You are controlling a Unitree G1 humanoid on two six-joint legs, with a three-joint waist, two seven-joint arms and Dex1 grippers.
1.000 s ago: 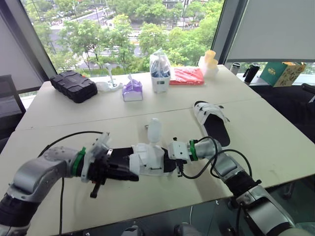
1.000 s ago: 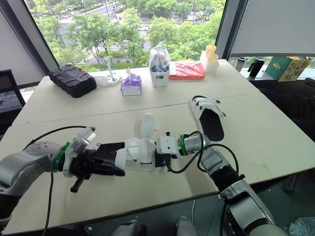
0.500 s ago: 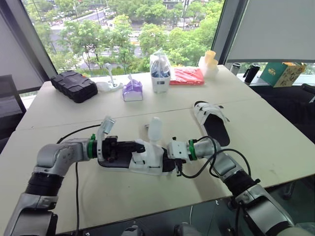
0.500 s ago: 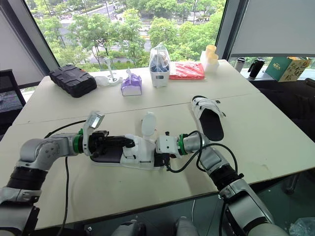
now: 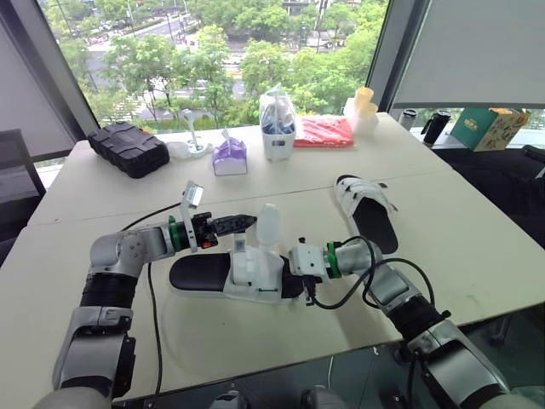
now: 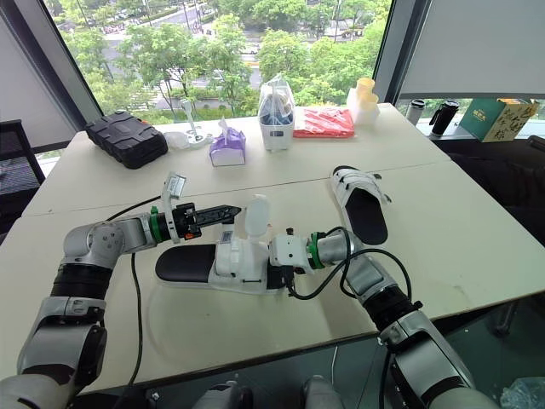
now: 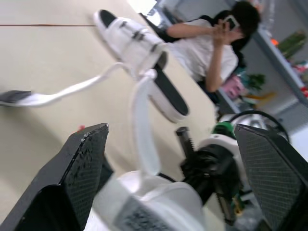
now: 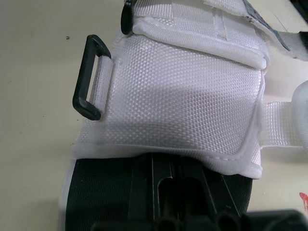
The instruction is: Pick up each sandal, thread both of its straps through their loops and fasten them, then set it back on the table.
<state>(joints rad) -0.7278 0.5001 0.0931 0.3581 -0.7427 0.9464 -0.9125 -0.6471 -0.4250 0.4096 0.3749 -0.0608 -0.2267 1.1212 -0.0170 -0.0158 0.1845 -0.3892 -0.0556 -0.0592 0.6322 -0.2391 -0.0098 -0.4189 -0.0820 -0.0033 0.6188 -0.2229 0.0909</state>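
The near sandal, black sole with white straps, lies on the table in front of me. One white strap stands up from its far side. My left gripper hovers just left of that strap, open; in the left wrist view the strap rises between its wide-apart fingers. My right gripper is shut on the sandal's right end. The right wrist view shows the white band, a black loop and the sole. The second sandal lies farther right, its straps closed.
Along the back of the table stand a black case, a purple tissue pack, a white bagged container, a red packet and stacked cups. A person sits beyond the table.
My left gripper has let go of the sandal's heel, moved back toward the upright strap and opened. The sandal now rests flat. The right gripper kept its hold.
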